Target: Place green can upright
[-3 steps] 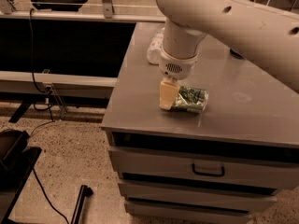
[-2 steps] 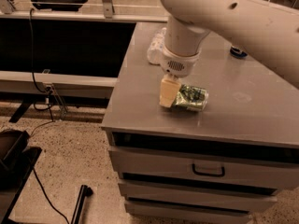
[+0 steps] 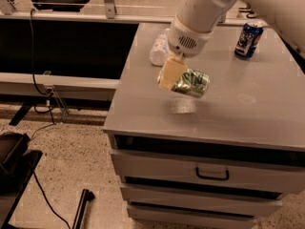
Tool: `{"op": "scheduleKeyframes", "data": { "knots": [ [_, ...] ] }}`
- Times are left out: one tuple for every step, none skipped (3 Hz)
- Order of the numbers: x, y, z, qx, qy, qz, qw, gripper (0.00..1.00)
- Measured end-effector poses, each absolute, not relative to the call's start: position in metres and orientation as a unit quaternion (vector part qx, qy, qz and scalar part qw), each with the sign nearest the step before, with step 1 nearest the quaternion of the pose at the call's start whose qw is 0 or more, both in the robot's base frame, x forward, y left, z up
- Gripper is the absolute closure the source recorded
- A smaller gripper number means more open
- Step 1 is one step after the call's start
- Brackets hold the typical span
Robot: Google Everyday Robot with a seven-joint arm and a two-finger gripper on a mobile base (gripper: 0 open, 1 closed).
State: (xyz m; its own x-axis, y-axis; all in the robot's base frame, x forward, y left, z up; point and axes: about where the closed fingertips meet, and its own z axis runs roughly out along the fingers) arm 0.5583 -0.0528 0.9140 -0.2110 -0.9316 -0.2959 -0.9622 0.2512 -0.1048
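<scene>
The green can is a shiny green metal can, lying on its side in the air above the grey cabinet top. My gripper hangs from the white arm and is shut on the can, with a cream finger pad over its left end. The can's reflection shows on the surface just below it.
A blue can with red-white markings stands upright at the back right. A white plastic bottle lies at the back left, partly behind the arm. The cabinet has drawers below; its front edge is near. Cables lie on the floor at left.
The gripper has lifted the green can off the cabinet top; it now hangs above the surface, still on its side.
</scene>
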Motion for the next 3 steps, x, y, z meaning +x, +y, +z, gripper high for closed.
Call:
{"op": "scheduleKeyframes", "data": {
  "knots": [
    [0.563, -0.050, 0.932, -0.609, 0.773, 0.052, 0.170, 1.00],
    [0.565, -0.049, 0.934, -0.608, 0.768, 0.074, 0.186, 1.00],
    [0.581, -0.041, 0.926, -0.611, 0.738, 0.141, 0.251, 1.00]
  ]
}}
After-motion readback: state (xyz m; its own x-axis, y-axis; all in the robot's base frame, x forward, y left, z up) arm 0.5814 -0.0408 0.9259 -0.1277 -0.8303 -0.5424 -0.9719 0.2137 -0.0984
